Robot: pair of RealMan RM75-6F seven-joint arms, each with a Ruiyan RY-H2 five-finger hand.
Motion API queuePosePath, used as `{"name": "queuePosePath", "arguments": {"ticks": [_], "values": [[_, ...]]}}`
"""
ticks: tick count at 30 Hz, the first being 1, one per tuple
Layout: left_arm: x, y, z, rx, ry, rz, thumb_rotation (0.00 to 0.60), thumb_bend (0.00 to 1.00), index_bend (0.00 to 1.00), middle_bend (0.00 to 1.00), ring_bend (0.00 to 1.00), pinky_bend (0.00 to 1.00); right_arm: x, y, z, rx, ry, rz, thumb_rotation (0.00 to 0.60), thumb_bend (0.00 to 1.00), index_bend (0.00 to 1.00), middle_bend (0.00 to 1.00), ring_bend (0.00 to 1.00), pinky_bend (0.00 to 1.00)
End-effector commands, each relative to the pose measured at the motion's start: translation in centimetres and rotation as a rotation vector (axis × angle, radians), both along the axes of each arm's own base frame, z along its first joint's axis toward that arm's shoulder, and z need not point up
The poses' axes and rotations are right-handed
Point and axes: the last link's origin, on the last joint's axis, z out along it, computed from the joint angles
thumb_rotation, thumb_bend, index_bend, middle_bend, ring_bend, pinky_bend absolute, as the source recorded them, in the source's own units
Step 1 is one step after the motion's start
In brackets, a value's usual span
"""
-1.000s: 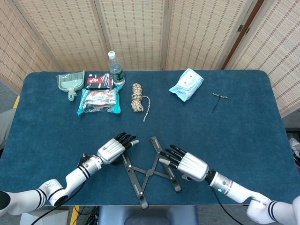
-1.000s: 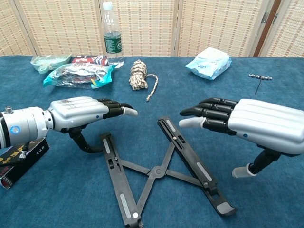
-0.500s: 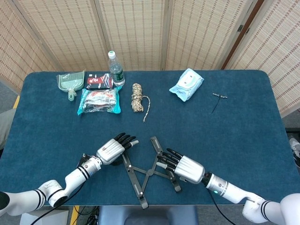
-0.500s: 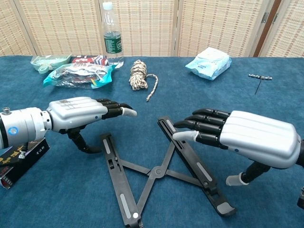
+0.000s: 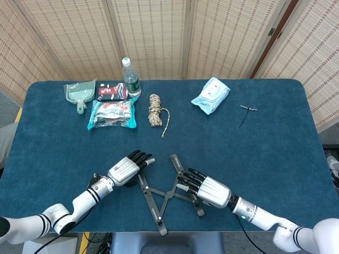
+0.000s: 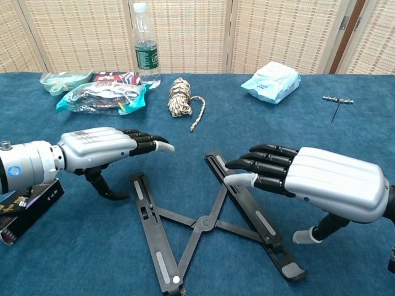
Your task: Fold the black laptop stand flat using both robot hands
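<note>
The blue table [image 5: 275,137] carries the black laptop stand [image 5: 165,193] near its front edge, at about six o'clock from the rope coil [image 5: 154,110]. It lies spread in an X, two long rails joined by thin crossbars at a central pivot. It looks rigid, light and slick, likely to skate on the cloth, so the best hold is probably on the outer rails, pressing them toward each other. The right hand [image 6: 308,179] hovers over the right rail, fingers extended and apart, holding nothing. The left hand [image 6: 108,147], equally empty and spread, hangs at eleven o'clock of the left rail.
</note>
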Motion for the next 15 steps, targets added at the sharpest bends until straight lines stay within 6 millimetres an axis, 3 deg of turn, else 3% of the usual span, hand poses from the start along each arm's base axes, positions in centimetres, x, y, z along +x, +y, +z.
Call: {"name": "queuePosePath", "arguments": {"ticks": [1,15], "values": [[0.2,-0.1,-0.3,-0.006,-0.004,-0.005,0.600,0.26,0.00,0.00,0.00,0.00,0.0,0.0,-0.1,-0.004,-0.001,0.000,0.600,0.00,0.00,0.00,0.00,0.00],[0.3,0.1,-0.6,-0.005,0.000,-0.002,0.600,0.26,0.00,0.00,0.00,0.00,1.0,0.2,-1.3,0.001,-0.019,0.018,0.600,0.00,0.00,0.00,0.00,0.00]]}}
